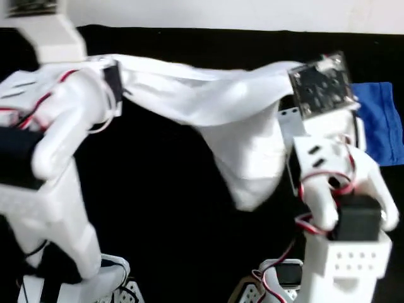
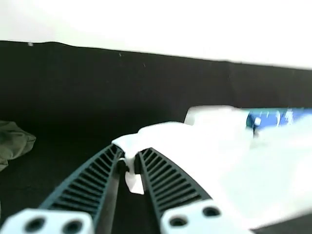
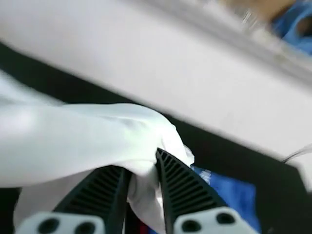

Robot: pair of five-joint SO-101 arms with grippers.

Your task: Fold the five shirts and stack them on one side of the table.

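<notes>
High view: a white fabric shirt (image 1: 233, 113) is suspended above the black worktop (image 1: 164, 189), stretched between the two arms. Its upper edge runs in a taut band from the arm on the left of the picture to the arm on the right. The remaining fabric hangs in a loose fold below the band, nearer the right arm. A blue fabric shirt (image 1: 379, 120) lies flat on the worktop at the right edge, just beyond the right arm.

Left wrist view: the left hand (image 2: 127, 158) is clamped on a bunched corner of the white fabric shirt, with its two ribbed fingers pressed together on the cloth. A grey-green crumpled garment (image 2: 12, 141) lies on the worktop, well apart from the hand.

Right wrist view: the right hand (image 3: 144, 168) is clamped on the opposite end of the white fabric shirt, with fabric gathered between its fingers. The blue fabric shirt (image 3: 229, 192) lies near, behind the hand.
</notes>
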